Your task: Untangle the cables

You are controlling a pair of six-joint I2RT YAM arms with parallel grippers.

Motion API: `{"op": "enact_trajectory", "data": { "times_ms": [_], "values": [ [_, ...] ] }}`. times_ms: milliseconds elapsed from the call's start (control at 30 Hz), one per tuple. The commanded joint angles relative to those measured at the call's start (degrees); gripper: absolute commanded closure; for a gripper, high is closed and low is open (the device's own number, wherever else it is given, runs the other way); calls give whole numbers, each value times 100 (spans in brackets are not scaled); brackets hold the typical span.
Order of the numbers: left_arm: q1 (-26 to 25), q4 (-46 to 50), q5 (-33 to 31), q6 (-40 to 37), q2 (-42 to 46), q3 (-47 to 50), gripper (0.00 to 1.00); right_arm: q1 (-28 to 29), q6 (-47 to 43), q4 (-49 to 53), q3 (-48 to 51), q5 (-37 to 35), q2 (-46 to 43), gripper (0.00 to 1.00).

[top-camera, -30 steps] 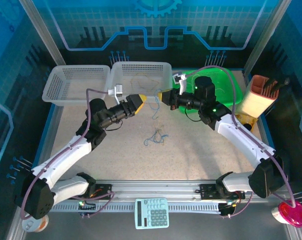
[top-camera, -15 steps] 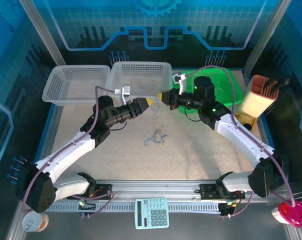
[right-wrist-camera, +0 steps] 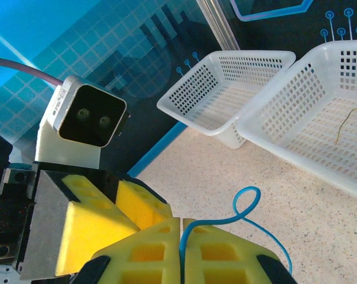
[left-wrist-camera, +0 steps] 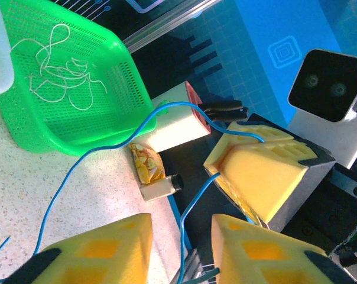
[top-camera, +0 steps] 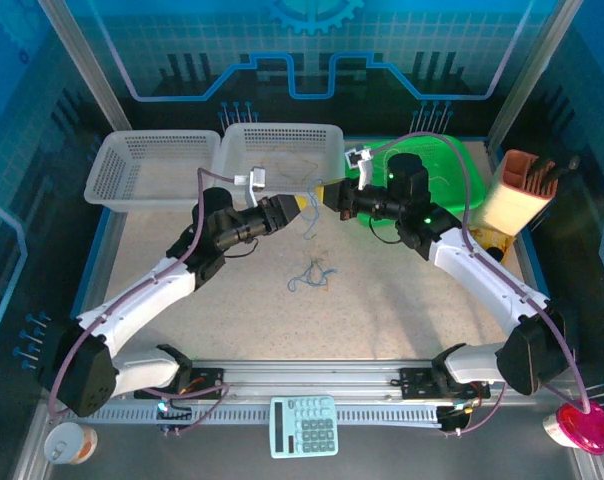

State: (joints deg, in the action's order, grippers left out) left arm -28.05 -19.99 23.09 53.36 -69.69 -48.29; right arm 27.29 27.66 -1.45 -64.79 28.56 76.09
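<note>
With the right gripper [right-wrist-camera: 182,234] clamped on the blue cable [right-wrist-camera: 247,208] aloft at far centre and the left gripper [left-wrist-camera: 181,239] part-open astride it, the left should pinch squarely, then draw left gently, clear of the nearer tangle [top-camera: 310,274].

We recorded: blue wall panels [top-camera: 402,40] printed with a pale grid and circuit lines, behind and at both sides; slanting aluminium frame posts [top-camera: 84,70]; a speckled beige tabletop [top-camera: 382,310], evenly lit; a grooved aluminium rail [top-camera: 312,378] along its near edge.
</note>
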Motion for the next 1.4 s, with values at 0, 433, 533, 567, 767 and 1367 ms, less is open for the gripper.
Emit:
{"op": "enact_trajectory", "data": {
  "times_ms": [0, 433, 533, 567, 767, 1367],
  "values": [
    [-60, -264, -109, -133, -27, -176, 76, -66, 48, -136, 55, 42, -85, 100],
    [-59, 69, 25, -288, 61, -1083, 100, -126, -232, 100, 265, -209, -196, 64],
    [-59, 286, 170, -251, 10, -1485, 100, -260, -217, -9, 523, -263, -365, 45],
    [-60, 351, 221, -222, -21, -1603, 100, -304, -229, -58, 625, -278, -426, 41],
    [-67, 538, 458, 42, -181, -2132, 100, -354, -577, -206, 1136, -337, -740, 25],
    [-177, 682, 581, 343, -281, -2561, 100, -136, -782, -1161, 834, -288, -511, 15]
  ]
}}
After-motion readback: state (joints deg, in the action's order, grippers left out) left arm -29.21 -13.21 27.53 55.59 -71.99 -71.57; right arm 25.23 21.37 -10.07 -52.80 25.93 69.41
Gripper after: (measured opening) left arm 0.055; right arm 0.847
